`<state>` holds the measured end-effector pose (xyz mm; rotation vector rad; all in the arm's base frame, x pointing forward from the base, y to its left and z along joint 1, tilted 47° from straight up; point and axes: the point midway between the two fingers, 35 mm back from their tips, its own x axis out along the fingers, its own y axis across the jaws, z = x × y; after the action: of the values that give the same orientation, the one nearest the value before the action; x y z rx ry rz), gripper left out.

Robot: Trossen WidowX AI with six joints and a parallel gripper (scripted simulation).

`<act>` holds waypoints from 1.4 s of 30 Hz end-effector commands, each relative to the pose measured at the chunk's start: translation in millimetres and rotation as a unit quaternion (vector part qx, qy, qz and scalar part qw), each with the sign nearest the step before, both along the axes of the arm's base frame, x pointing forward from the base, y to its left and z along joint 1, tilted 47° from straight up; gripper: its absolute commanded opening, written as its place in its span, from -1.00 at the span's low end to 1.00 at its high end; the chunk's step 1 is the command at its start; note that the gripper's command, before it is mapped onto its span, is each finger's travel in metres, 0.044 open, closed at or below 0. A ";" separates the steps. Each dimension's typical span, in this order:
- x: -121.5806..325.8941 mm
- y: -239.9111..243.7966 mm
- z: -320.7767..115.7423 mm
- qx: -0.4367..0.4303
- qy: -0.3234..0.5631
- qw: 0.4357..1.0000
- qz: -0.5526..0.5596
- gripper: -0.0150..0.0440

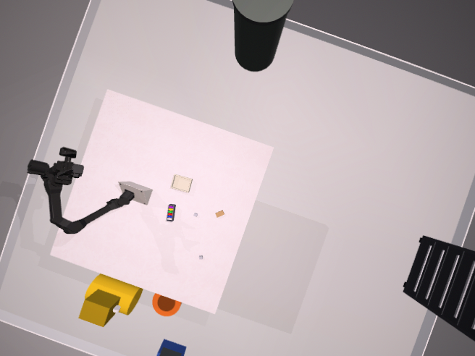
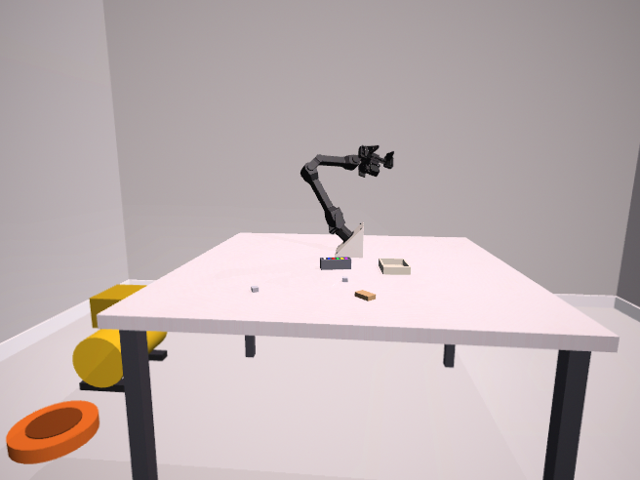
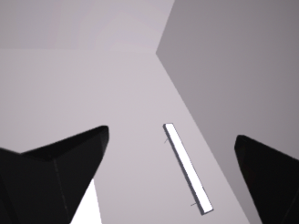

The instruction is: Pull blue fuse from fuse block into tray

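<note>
Gripper (image 1: pixel 68 171) (image 2: pixel 369 150) (image 3: pixel 171 137) up high, well clear of the table (image 1: pixel 142 149) (image 2: pixel 439 304), fingers apart w/ nothing btwn. Blue fuse (image 1: pixel 170 216) (image 2: pixel 329 258) in block (image 1: pixel 173 215) (image 2: pixel 336 264), nr tray (image 1: pixel 181 189) (image 2: pixel 395 269)

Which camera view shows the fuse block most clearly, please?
The top view: it shows the fuse block from above, with its row of colours readable. The exterior view shows mainly its grey side, the colours only a thin strip on top. The wrist view does not show it.
</note>
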<state>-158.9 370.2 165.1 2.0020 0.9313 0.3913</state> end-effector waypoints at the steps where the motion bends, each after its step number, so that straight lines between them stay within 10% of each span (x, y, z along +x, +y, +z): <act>1: 1.4 1.8 0.0 0.001 0.008 1.000 0.000 0.78; 13: 191.7 30.1 -27.4 0.211 0.279 0.901 -0.258 -0.29; 28: 393.0 -79.5 -57.4 0.569 0.337 0.526 -0.535 -0.29; 42: 473.0 -270.9 -78.7 0.818 0.064 0.009 -0.571 -0.29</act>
<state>306.3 157.1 91.8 3.5405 -2.2926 -0.4162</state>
